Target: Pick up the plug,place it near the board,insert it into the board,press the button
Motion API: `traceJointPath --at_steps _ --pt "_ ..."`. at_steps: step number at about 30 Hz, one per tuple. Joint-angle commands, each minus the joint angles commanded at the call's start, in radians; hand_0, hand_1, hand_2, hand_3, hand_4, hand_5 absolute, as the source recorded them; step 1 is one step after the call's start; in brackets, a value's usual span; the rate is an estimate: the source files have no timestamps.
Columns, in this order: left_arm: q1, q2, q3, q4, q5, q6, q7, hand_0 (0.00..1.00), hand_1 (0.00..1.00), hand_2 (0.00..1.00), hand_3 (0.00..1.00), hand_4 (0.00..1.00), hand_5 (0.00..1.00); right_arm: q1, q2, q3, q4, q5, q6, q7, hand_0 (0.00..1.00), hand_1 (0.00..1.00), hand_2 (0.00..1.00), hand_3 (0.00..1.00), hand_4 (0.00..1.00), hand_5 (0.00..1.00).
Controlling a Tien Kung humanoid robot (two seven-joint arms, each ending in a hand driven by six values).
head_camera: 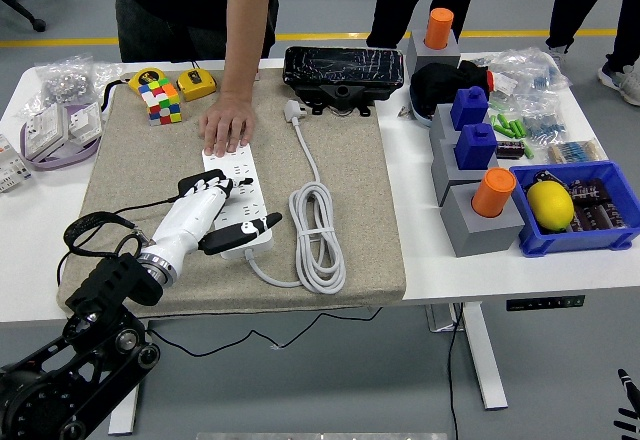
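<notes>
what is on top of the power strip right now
A person's hand presses its far end, and the robot's left hand lies over its near part. The sockets between show bare. Anything beneath the two hands is hidden.

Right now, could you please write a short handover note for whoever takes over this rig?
Left hand: fingers spread, lying on the near part of the white power strip, fingers on the black plug.
Right hand: only fingertips at the picture's lower right corner.
A person's hand presses down the strip's far end.
The white plug lies unplugged on the mat beyond the coiled cable.
Done: black plug picked up and brought to the strip.
Left: finish inserting the plug, press button.
</notes>
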Motion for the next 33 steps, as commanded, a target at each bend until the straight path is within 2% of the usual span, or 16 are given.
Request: traceJointPath --at_steps 8,12,13,16,18,19,22,24,25,28,30,31,33 --pt "0.003 0.010 0.006 -0.086 -0.008 0.024 -0.006 0.998 0.941 0.898 0.889 0.998 0.998 -0.004 0.000 -0.001 0.000 0.000 0.000 -0.002 0.998 0.846 0.754 0.795 0.998 0.998" --pt "0.003 0.016 0.006 -0.160 -0.036 0.075 -0.036 0.998 0.941 0.898 0.889 0.998 0.998 -0.002 0.000 -0.004 0.000 0.002 -0.001 -0.002 0.998 0.846 0.754 0.795 0.998 0.998" --pt "0.005 0.016 0.004 -0.175 -0.043 0.087 -0.042 0.800 0.811 0.795 0.858 0.998 0.835 -0.002 0.000 -0.004 0.000 0.002 -0.001 -0.002 0.998 0.846 0.755 0.795 0.998 0.998" --pt "0.016 0.017 -0.010 -0.225 -0.047 0.110 -0.039 0.800 0.811 0.795 0.858 0.998 0.835 -0.003 0.000 -0.003 0.000 0.001 -0.001 -0.003 0.998 0.846 0.755 0.795 0.998 0.998" --pt "0.025 0.018 -0.025 -0.260 -0.013 0.084 -0.012 0.800 0.811 0.795 0.858 0.998 0.835 -0.004 0.001 -0.003 0.000 0.000 -0.001 -0.003 0.998 0.846 0.755 0.795 0.998 0.998" --pt "0.030 0.021 -0.035 -0.284 0.015 0.063 0.009 0.295 0.277 0.306 0.874 0.639 0.134 -0.005 0.002 -0.003 0.000 0.000 -0.001 -0.003 0.998 0.846 0.755 0.795 0.998 0.998" --pt "0.034 0.028 -0.051 -0.320 0.087 0.018 0.060 0.295 0.277 0.306 0.874 0.639 0.134 -0.003 0.002 -0.002 0.000 -0.002 -0.001 -0.003 0.998 0.846 0.755 0.795 0.998 0.998" --pt "0.038 0.030 -0.060 -0.320 0.109 -0.009 0.080 0.295 0.277 0.306 0.874 0.639 0.134 -0.002 0.002 -0.003 0.000 0.000 -0.001 -0.002 0.998 0.846 0.755 0.795 0.998 0.998" --pt "0.040 0.031 -0.065 -0.320 0.114 -0.024 0.086 0.222 0.120 0.178 0.805 0.553 0.002 -0.002 0.002 -0.004 0.000 0.000 -0.001 -0.002 0.998 0.846 0.755 0.794 0.998 0.998" --pt "0.046 0.034 -0.079 -0.320 0.117 -0.075 0.099 0.222 0.120 0.178 0.805 0.553 0.002 -0.001 0.002 -0.004 0.000 0.001 -0.001 -0.001 0.998 0.846 0.755 0.794 0.998 0.998" --pt "0.046 0.036 -0.096 -0.320 0.104 -0.155 0.126 0.222 0.120 0.178 0.805 0.553 0.002 -0.002 0.001 -0.004 0.000 0.000 -0.001 -0.002 0.998 0.846 0.755 0.794 0.998 0.998" --pt "0.045 0.037 -0.102 -0.320 0.102 -0.200 0.136 0.166 0.051 0.142 0.698 0.603 0.002 -0.002 0.001 -0.003 0.000 -0.001 0.000 -0.003 0.998 0.846 0.755 0.794 0.998 0.998" --pt "0.042 0.039 -0.111 -0.320 0.096 -0.268 0.167 0.166 0.051 0.142 0.698 0.603 0.002 -0.003 0.003 -0.003 0.000 0.000 0.001 -0.003 0.998 0.846 0.755 0.794 0.998 0.998"
